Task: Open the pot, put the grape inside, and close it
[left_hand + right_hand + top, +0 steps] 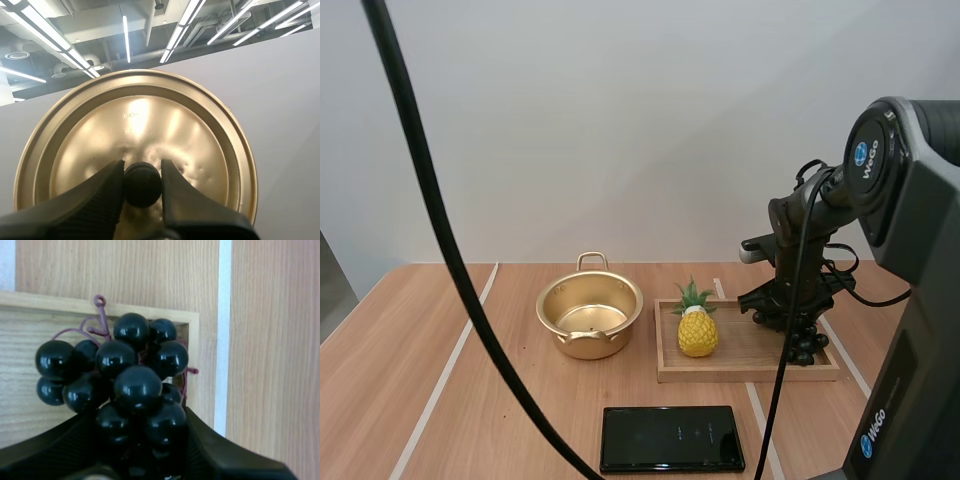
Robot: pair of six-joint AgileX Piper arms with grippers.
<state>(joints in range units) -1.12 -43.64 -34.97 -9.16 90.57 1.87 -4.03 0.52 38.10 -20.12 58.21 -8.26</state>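
Right jaws pinch grapes: light, lumpy, glossy, probably slippery, so best gripped across the cluster. Left jaws clamp lid by knob; stiff metal.

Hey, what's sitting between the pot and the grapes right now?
In the high view, a pineapple stands upright on the left end of the wooden tray, between the open pot and the grapes at its right end.

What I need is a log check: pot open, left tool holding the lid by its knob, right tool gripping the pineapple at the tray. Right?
One error: the right tool grips the grapes, not the pineapple; the right wrist view shows it. The open pot and the left tool holding the lid by its knob are correct.
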